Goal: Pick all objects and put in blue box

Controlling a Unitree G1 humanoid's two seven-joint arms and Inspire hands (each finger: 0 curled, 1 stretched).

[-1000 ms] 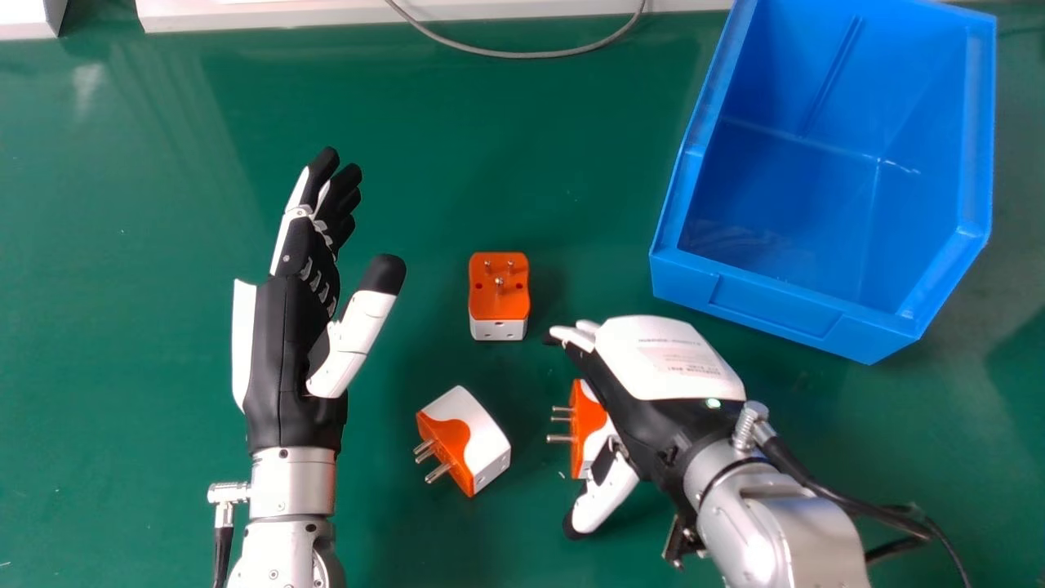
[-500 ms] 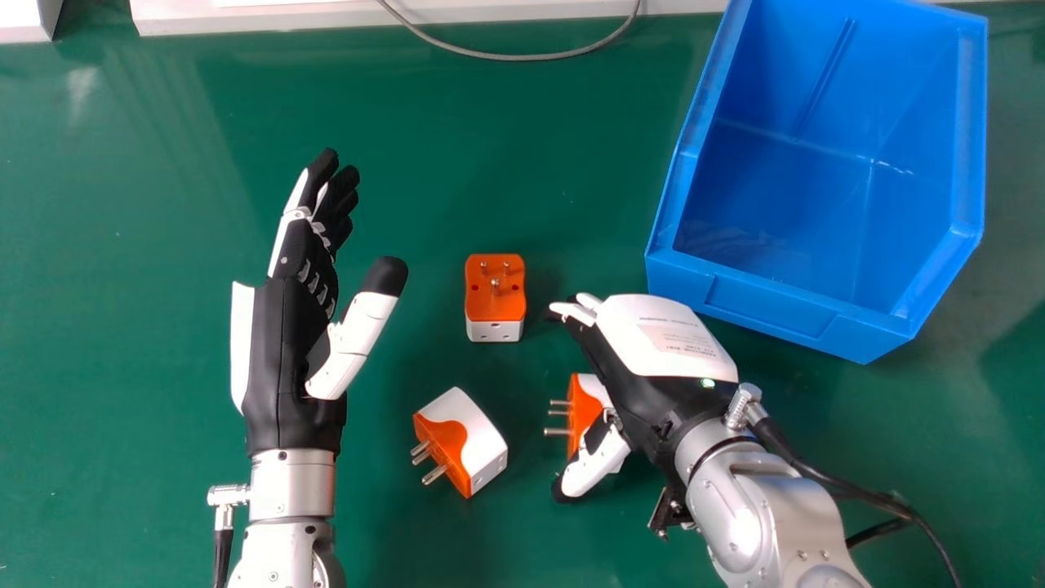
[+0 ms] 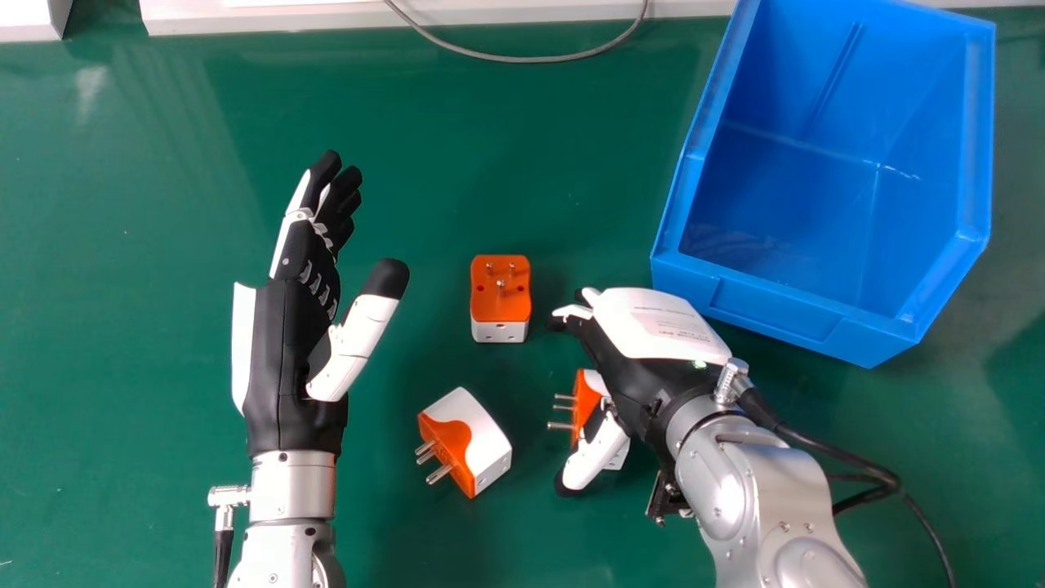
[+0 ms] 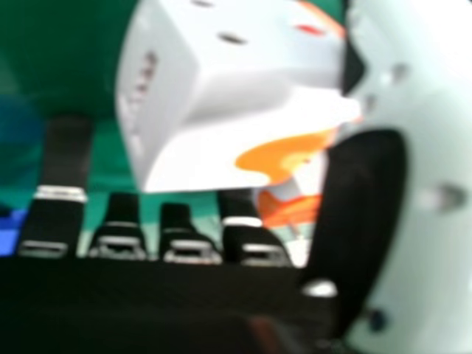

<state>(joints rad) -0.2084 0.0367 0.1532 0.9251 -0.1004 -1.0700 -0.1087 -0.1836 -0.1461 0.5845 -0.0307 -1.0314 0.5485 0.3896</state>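
Note:
At the head view's left, my left hand [image 3: 286,343] is held open above the table. My right hand [image 3: 645,384] is low at the centre-right, over an orange and white plug adapter [image 3: 585,400] whose pins point left. Its thumb crosses part of the adapter and its fingers look loosely extended. In the right hand view, the adapter [image 4: 236,96] lies between the thumb of my right hand [image 4: 435,147] and its fingers. Another adapter [image 3: 465,441] lies on its side; a third [image 3: 500,294] has its pins up. The blue box [image 3: 784,302] stands at the upper right.
The green table [image 3: 522,163] spreads beneath everything. A grey cable [image 3: 522,59] curves along its far edge beside a white ledge [image 3: 277,18]. The box's near wall stands just beyond my right hand. Black cables [image 3: 857,465] trail from the right wrist.
My right hand has shifted away from the robot and slightly left, with its thumb now further across the adapter. That adapter has shifted slightly the same way. The left hand has stayed put.

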